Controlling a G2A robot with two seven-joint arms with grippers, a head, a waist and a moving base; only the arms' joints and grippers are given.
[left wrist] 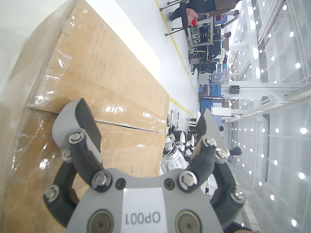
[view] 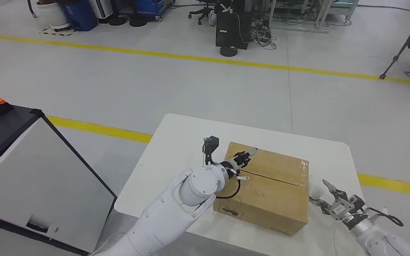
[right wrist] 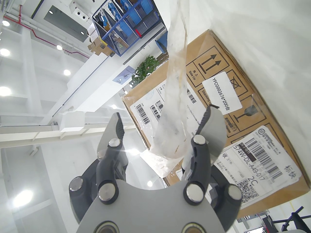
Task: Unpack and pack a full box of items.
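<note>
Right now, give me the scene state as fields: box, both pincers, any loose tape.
box: cardboard box on white table, top flaps shut
left pincer: left pincer open, over the box's top seam; contact cannot be told
right pincer: right pincer open, beside the box, facing its labelled side
tape: clear tape strip hanging between the right pincer's open fingers, against one of them

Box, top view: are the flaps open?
No: both top flaps of the box are closed, meeting along the centre seam, with the left gripper over that seam.
</note>
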